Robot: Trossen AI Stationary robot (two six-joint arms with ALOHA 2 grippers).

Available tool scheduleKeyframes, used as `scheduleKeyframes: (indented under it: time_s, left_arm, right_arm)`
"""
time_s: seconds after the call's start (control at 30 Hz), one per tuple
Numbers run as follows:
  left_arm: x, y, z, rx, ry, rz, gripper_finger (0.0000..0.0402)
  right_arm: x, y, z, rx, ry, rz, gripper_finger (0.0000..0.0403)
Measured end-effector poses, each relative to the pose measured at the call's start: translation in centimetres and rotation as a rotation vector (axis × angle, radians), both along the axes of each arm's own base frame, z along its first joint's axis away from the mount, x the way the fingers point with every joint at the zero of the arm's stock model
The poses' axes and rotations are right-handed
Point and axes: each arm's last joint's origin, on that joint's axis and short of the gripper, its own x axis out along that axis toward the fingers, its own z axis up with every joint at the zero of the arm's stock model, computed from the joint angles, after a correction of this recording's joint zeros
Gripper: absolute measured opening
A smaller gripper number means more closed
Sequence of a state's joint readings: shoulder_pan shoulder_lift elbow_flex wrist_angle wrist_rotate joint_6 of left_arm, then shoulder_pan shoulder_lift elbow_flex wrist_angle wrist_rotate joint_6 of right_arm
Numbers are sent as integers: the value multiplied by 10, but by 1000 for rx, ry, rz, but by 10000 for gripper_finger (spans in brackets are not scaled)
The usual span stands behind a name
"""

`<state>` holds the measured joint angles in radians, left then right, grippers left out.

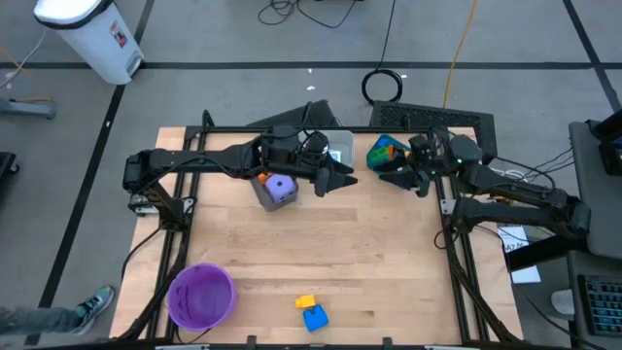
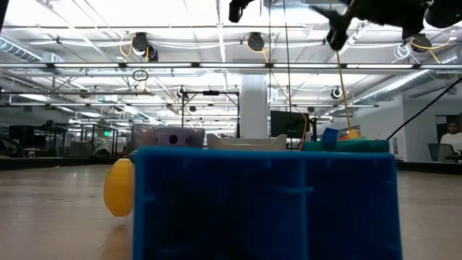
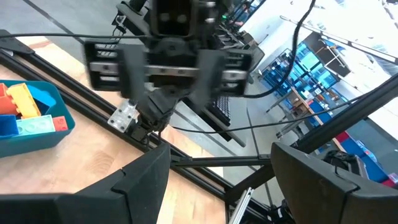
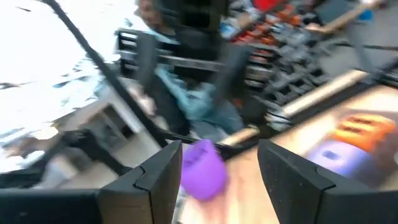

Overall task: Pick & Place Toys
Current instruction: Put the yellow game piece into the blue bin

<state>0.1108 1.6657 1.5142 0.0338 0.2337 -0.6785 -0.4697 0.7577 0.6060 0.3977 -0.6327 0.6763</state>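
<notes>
We see both dark arms reaching inward, raised above the far half of the desk (image 1: 389, 253). The left gripper (image 1: 342, 179) points right, its fingers (image 3: 140, 186) spread and empty. The right gripper (image 1: 386, 172) points left, facing it, fingers (image 4: 152, 180) also apart and empty.

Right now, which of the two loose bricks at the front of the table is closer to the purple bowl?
The yellow brick; the blue brick lies just beyond it, farther from the purple bowl.
</notes>
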Motion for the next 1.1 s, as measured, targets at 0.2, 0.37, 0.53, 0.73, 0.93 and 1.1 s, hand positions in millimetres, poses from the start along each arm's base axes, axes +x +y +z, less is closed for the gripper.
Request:
scheduleKeyframes:
  time_s: [0.2, 0.37, 0.53, 0.73, 0.93, 1.1]
  left_arm:
    - [0, 0, 0, 0, 0, 0, 287]
    - [0, 0, 0, 0, 0, 0, 287]
    - [0, 0, 0, 0, 0, 0, 287]
    - [0, 0, 0, 0, 0, 0, 287]
    - [1, 1, 4, 10, -41, 40, 287]
    - [1, 2, 4, -16, -34, 69, 287]
  right_arm:
    - [0, 30, 21, -18, -192, 171, 201]
    - [7, 62, 20, -22, -216, 236, 201]
    - [17, 98, 5, -104, -126, 257, 201]
    - [28, 131, -19, -121, 51, 291, 201]
    - [37, 146, -33, -89, 139, 214, 201]
    - [40, 145, -33, -50, 130, 135, 201]
